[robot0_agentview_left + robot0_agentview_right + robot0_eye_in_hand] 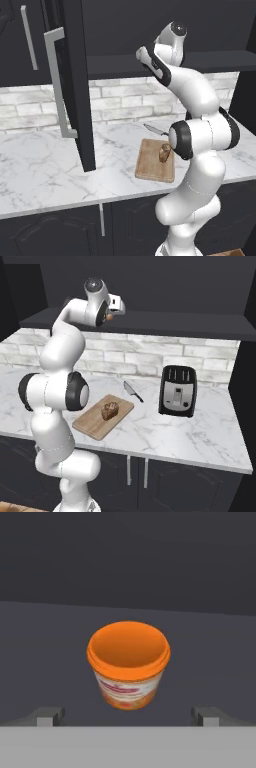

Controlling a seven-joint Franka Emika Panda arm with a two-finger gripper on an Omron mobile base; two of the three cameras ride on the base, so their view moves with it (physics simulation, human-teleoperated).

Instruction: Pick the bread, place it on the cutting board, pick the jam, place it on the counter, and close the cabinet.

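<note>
One orange jam jar (128, 666) stands upright on the dark cabinet shelf (50, 642), centred ahead of the gripper (128, 716), not touching either fingertip (50, 716). Jaws spread wide, nothing held. In the right base view the gripper (114, 310) is raised at shelf level, with a bit of the orange jar (109, 317) showing just beside it. Bread (110, 410) sits on the wooden cutting board (90, 423), which lies flat on the white marble counter (200, 436). Knife (133, 391) lies on the counter just behind the board; black toaster (178, 390) stands to the right, well apart. Cabinet door (75, 85) is swung open, silver bar handle (57, 85) facing out.
</note>
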